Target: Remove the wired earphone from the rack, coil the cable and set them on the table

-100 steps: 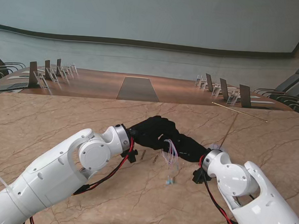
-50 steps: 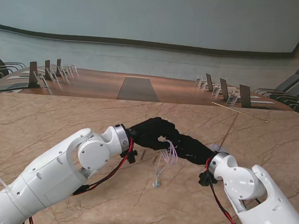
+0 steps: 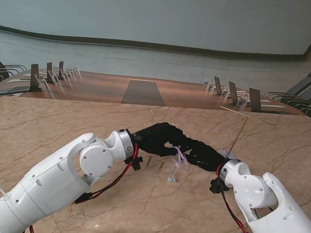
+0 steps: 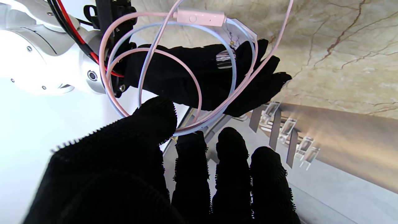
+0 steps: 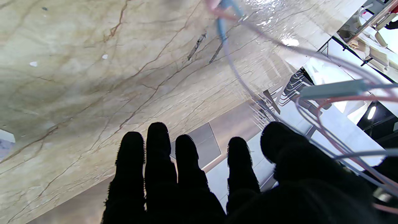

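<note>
Pink earphone cable (image 4: 161,71) loops pinched by left hand (image 4: 161,174).

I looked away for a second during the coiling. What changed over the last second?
The right robot hand and forearm slid right, away from the left. The dangling cable end swung left, then settled higher, near the loops. The left robot hand kept its place, holding the earphone cable.
</note>
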Controlling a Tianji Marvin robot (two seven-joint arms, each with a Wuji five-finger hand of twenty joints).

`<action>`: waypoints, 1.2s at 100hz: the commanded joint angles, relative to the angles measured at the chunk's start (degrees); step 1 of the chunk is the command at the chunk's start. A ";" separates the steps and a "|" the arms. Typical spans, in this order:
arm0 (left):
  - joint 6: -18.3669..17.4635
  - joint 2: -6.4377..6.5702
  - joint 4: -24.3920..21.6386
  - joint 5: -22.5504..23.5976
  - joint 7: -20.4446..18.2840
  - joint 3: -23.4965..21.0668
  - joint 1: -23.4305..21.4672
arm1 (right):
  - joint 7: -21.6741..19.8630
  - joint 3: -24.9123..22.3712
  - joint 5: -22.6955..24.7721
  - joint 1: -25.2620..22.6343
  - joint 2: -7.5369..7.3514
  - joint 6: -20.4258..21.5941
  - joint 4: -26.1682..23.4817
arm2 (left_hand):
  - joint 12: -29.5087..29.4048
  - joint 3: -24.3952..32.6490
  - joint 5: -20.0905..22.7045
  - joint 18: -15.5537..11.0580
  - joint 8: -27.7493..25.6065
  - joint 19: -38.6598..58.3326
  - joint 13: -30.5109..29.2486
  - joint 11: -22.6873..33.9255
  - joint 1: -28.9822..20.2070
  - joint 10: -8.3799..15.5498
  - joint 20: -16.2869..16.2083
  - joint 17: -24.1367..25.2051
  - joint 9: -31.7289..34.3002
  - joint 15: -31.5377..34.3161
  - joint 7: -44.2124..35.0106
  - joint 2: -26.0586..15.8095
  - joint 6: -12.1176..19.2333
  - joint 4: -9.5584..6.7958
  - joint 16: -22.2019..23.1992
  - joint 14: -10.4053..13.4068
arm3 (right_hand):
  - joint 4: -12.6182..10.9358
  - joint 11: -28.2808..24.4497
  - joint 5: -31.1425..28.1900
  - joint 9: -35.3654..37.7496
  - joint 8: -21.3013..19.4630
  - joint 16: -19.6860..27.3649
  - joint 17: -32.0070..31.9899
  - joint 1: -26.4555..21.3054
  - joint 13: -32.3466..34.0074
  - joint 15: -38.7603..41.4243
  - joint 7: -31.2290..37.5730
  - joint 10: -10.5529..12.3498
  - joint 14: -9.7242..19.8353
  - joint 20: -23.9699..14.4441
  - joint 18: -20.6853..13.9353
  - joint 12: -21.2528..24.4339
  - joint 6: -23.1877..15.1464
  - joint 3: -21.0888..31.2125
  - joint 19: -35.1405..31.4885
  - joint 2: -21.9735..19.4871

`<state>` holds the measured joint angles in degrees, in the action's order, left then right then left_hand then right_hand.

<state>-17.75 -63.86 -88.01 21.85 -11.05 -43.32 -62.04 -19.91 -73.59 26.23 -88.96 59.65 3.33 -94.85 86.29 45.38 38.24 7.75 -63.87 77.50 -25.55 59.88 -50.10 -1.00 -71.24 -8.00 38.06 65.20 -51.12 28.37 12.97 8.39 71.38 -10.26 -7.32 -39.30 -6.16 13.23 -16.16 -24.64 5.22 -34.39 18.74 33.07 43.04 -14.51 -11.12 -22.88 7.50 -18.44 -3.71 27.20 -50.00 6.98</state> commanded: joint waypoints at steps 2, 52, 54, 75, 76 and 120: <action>-0.21 -0.18 -0.59 -0.35 -0.31 0.24 0.15 | 0.05 0.55 0.11 0.17 0.31 -0.44 0.25 | 0.86 -1.50 -0.72 0.10 -1.64 1.97 -0.72 1.26 -0.82 1.64 -0.41 -0.14 0.97 1.12 -2.05 -1.84 -0.48 -1.50 1.55 0.14 | -0.36 -1.95 1.65 -1.52 1.57 -0.97 0.40 -1.11 0.16 1.95 -2.38 0.90 1.07 -1.79 -1.07 -1.03 -2.45 1.02 -0.92 2.70; -0.98 -0.24 -0.23 -0.83 -0.53 0.45 1.07 | -2.04 3.04 1.72 0.63 -0.26 -1.09 0.53 | 0.71 -2.15 -0.81 0.23 -1.97 2.03 -1.00 1.00 -0.97 1.60 -0.22 -0.44 1.08 1.07 -1.81 -2.07 -0.01 -1.67 1.45 0.14 | 5.91 -4.51 1.48 -1.20 -0.12 -2.34 1.24 0.28 1.37 4.70 -7.39 1.36 1.34 -2.71 -0.66 -1.77 -3.71 0.35 -3.08 7.21; -0.97 -0.25 -0.22 -0.88 -0.57 0.47 1.10 | -2.06 3.03 1.71 0.58 -0.27 -1.10 0.52 | 0.71 -2.13 -0.80 0.25 -1.99 2.03 -1.01 1.01 -1.03 1.58 -0.22 -0.43 1.10 1.07 -1.82 -2.07 -0.04 -1.69 1.45 0.13 | 5.96 -4.51 1.47 -1.19 -0.17 -2.35 1.27 0.40 1.39 4.71 -7.40 1.34 1.33 -2.72 -0.63 -1.77 -3.71 0.36 -3.10 7.21; -0.95 -0.25 -0.33 -1.24 -0.71 0.31 1.10 | -1.53 2.74 1.94 0.36 -0.18 -1.15 1.04 | 0.68 -2.29 -0.80 0.27 -2.11 2.17 -1.28 1.03 -1.08 1.62 -0.17 -0.66 1.35 1.20 -1.74 -2.15 -0.08 -1.77 1.46 0.12 | 6.43 -4.31 1.22 -1.06 -0.72 -2.44 1.49 1.69 1.71 4.84 -7.33 1.27 1.18 -2.76 -0.36 -1.64 -3.55 0.02 -3.24 7.16; -0.96 -0.26 -0.33 -1.26 -0.70 0.31 1.10 | -1.53 2.80 1.93 0.43 -0.18 -1.15 1.13 | 0.68 -2.31 -0.75 0.27 -2.13 2.19 -1.28 1.03 -1.06 1.63 -0.17 -0.73 1.35 1.21 -1.76 -2.11 -0.03 -1.77 1.46 0.12 | 6.48 -4.33 1.18 -0.98 -0.77 -2.45 1.53 1.81 1.75 4.87 -7.26 1.23 1.18 -2.77 -0.33 -1.64 -3.64 -0.05 -3.27 7.18; -0.14 -0.53 -0.01 -2.07 -0.97 1.53 2.02 | -0.96 6.40 -1.04 3.63 0.22 -1.21 3.23 | 0.48 -2.60 -0.83 0.23 -2.21 2.15 -1.35 0.68 -1.02 1.63 0.06 -0.88 1.34 1.06 -1.55 -2.24 0.31 -1.81 1.35 0.23 | 7.40 -18.14 -2.23 5.44 -8.89 -12.39 3.86 -0.23 6.48 25.30 9.77 -1.79 -2.72 -5.83 2.85 -7.22 -7.30 0.91 -10.31 6.87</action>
<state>-18.17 -63.99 -87.96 19.83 -11.92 -41.83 -60.09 -21.34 -67.49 25.18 -85.47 59.37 1.78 -91.65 86.29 44.13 37.70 7.93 -64.46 77.52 -26.76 59.88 -50.21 -1.00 -71.18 -8.75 38.66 65.22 -51.14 27.78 12.97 7.88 71.38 -10.26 -2.25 -53.73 -6.86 16.69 -23.45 -34.60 8.11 -33.20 22.98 53.01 49.87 -14.82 -12.15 -26.77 9.10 -24.09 -8.46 27.50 -56.96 12.28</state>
